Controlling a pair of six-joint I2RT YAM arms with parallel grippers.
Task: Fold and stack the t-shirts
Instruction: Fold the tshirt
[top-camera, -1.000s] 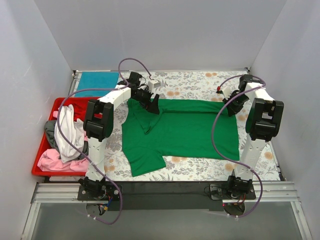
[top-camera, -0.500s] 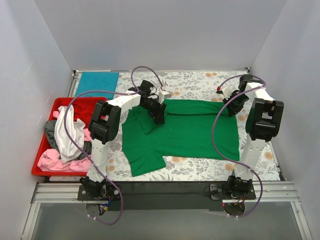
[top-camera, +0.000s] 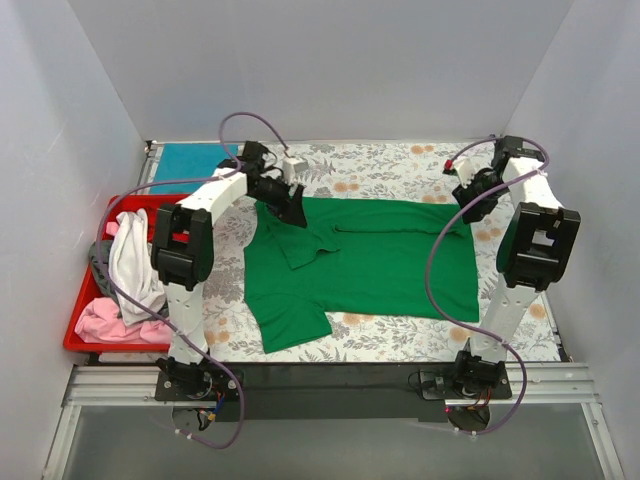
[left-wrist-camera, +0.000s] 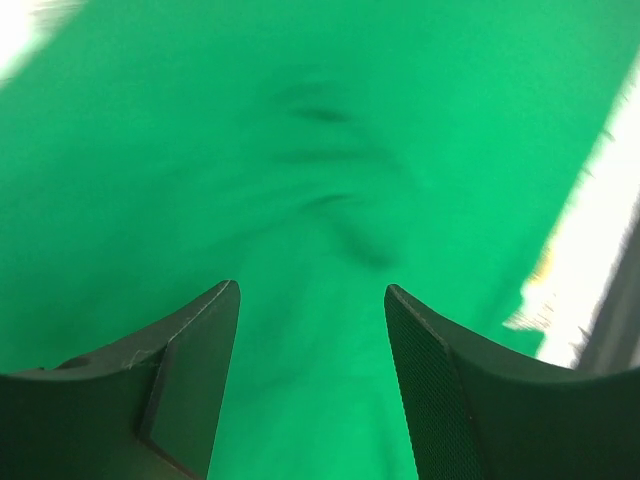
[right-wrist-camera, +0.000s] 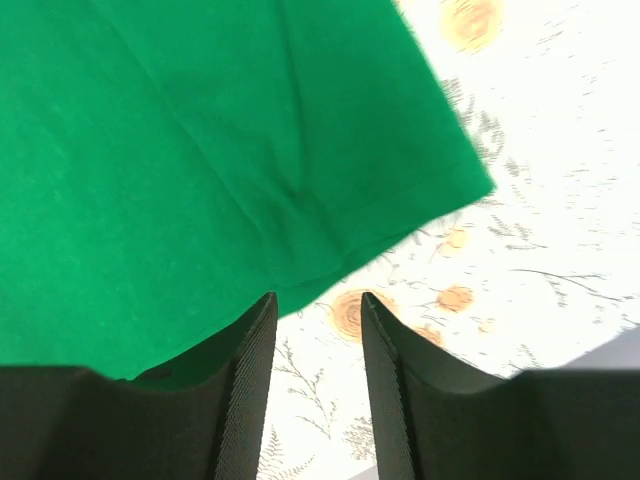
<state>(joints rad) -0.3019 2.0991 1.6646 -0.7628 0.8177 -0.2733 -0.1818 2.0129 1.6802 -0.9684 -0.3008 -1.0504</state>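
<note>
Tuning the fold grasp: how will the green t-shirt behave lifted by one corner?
Likely floppy: the green t-shirt lies flat with creases, so it should drape from a pinch. Probably light, its edge looks thin. Pushed, it may bunch on the table cloth.

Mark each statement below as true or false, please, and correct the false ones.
1. The green t-shirt lies spread on the floral table cloth. True.
2. The left pincer is shut on the green t-shirt. False: its fingers stand apart above the cloth, with nothing between them.
3. The red tray holds a white t-shirt and a pink t-shirt. True.
4. The teal-blue t-shirt lies inside the red tray. False: it lies on the table at the far left corner, beyond the tray.
5. The right pincer is open at the far right corner of the green t-shirt. True.
</note>
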